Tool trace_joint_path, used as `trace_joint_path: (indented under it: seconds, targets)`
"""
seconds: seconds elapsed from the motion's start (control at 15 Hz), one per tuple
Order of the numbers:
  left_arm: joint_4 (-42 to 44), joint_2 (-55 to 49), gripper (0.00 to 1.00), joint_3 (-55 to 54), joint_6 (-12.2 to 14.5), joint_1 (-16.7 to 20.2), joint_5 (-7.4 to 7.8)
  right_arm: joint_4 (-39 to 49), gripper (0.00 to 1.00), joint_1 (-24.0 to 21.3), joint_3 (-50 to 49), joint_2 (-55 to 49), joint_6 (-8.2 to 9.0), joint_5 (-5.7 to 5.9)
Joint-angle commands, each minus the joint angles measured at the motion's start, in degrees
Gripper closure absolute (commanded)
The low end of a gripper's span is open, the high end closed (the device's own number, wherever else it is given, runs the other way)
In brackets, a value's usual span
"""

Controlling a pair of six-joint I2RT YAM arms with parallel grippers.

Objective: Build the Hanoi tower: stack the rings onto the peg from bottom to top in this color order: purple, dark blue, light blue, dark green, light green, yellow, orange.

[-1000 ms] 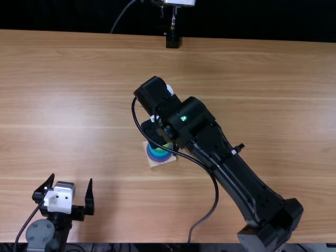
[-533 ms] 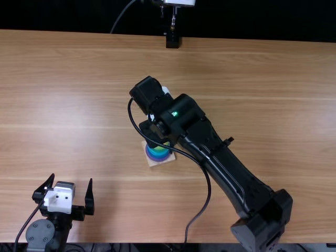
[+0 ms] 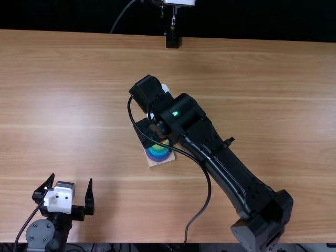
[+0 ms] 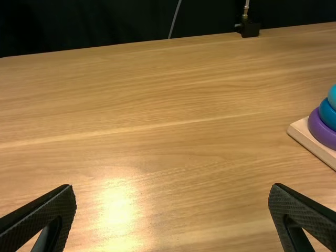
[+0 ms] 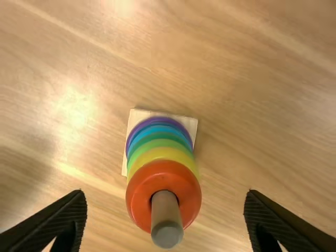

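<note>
The right gripper (image 3: 147,135), partly hidden by its own arm, hangs over the ring tower's wooden base (image 3: 153,163) in the top view. In the right wrist view this gripper (image 5: 166,192) is open, its fingers on either side of the peg (image 5: 167,231) and touching nothing. An orange ring (image 5: 137,197) sits on top around the peg, over yellow (image 5: 163,153), light green, dark green, blue and, lowest, purple (image 5: 159,119) rings. The left gripper (image 3: 72,179) stands open and unloaded at the near left. In the left wrist view, this gripper (image 4: 172,186) is away from the purple ring (image 4: 321,131).
The right arm (image 3: 226,165) and its loose cable (image 3: 210,191) stretch over the table (image 3: 79,110) from the near right. Beyond the far edge stands a metal post with a black foot (image 3: 172,40).
The right arm has shifted slightly left. Its visible black finger has swung outward, away from the tower, and the gripper has opened. The left arm has kept still.
</note>
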Motion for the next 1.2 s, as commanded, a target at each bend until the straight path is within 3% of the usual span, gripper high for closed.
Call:
trace_joint_path:
  seconds: [0.0,0.2,0.53,0.6,0.67,0.8,0.87,0.93,1.0,1.07,1.13]
  targets:
    - [-4.5,-0.7,0.00,-6.1,1.0,0.7,0.51,0.1,0.00,-0.4,2.0,-2.9,0.15,2.11]
    - [-4.4,-0.7,0.00,-6.1,1.0,0.7,0.51,1.8,0.00,-2.1,-2.5,-14.1,-0.06,6.64]
    - [-4.4,-0.7,0.00,-6.1,1.0,0.7,0.51,38.5,0.00,-16.5,-34.3,-41.5,-0.80,6.43]
    - [-4.4,-0.7,0.00,-6.1,1.0,0.7,0.51,43.9,0.00,-20.3,-39.8,-46.3,-0.80,5.80]
    - [-4.4,-0.7,0.00,-6.1,1.0,0.7,0.51,47.6,0.00,-24.9,-44.2,-50.9,-0.80,3.69]
    - [-4.4,-0.7,0.00,-6.1,1.0,0.7,0.51,51.2,0.00,-33.1,-51.2,-57.0,-1.75,-3.27]
    - [-4.4,-0.7,0.00,-6.1,1.0,0.7,0.51,53.1,0.00,-36.0,-54.8,-60.5,-4.70,-5.49]
    - [-4.4,-0.7,0.00,-6.1,1.0,0.7,0.51,55.4,0.00,-38.2,-58.2,-64.3,-8.92,-6.96]
    - [-4.4,-0.7,0.00,-6.1,1.0,0.7,0.51,57.4,0.00,-39.5,-62.2,-67.9,-12.29,-7.39]
    - [-4.4,-0.7,0.00,-6.1,1.0,0.7,0.51,58.6,0.00,-40.5,-66.1,-71.6,-13.35,-7.60]
    - [-4.4,-0.7,0.00,-6.1,1.0,0.7,0.51,59.0,0.00,-41.2,-69.1,-75.7,-13.35,-8.76]
